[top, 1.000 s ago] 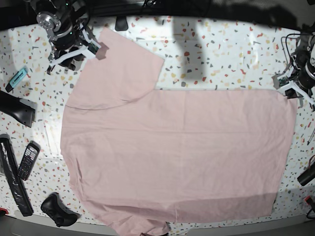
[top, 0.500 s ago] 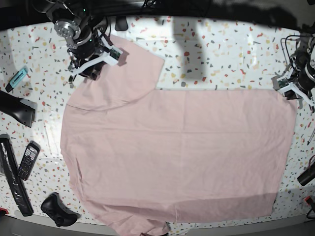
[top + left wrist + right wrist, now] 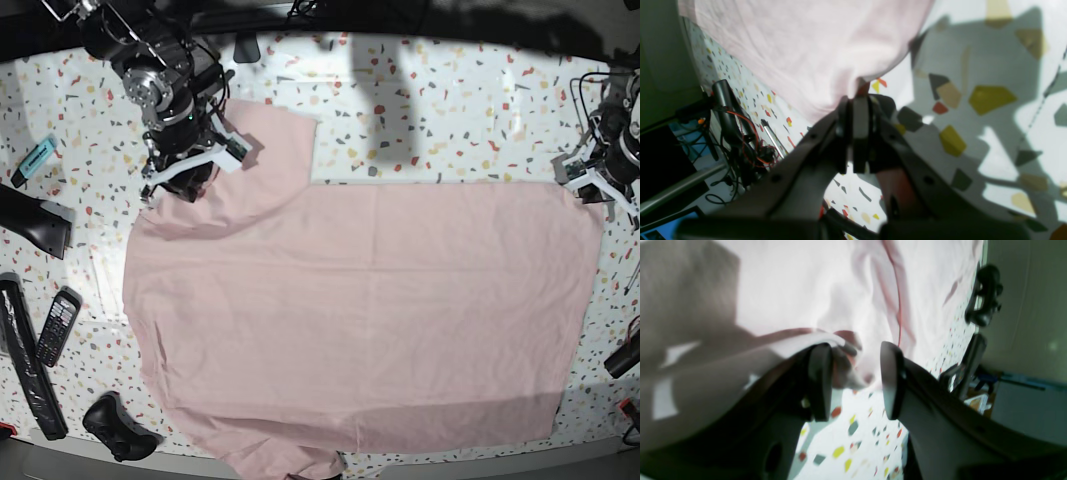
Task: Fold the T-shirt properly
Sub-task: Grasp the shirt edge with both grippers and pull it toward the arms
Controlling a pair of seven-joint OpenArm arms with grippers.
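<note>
Pink T-shirt [image 3: 360, 310] flat, plain side up, long axis left-right

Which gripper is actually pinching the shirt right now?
The left gripper: its jaws are shut on the T-shirt corner. The right gripper stands open over the sleeve.

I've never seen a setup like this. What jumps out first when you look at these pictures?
A big pale pink T-shirt spread nearly flat fills most of the speckled terrazzo table. At the far left of the base view, the right tool hangs over a sleeve with fingers apart, while the left tool is closed at the shirt's far right corner. A phone handset and a black game controller lie along the left edge.
</note>
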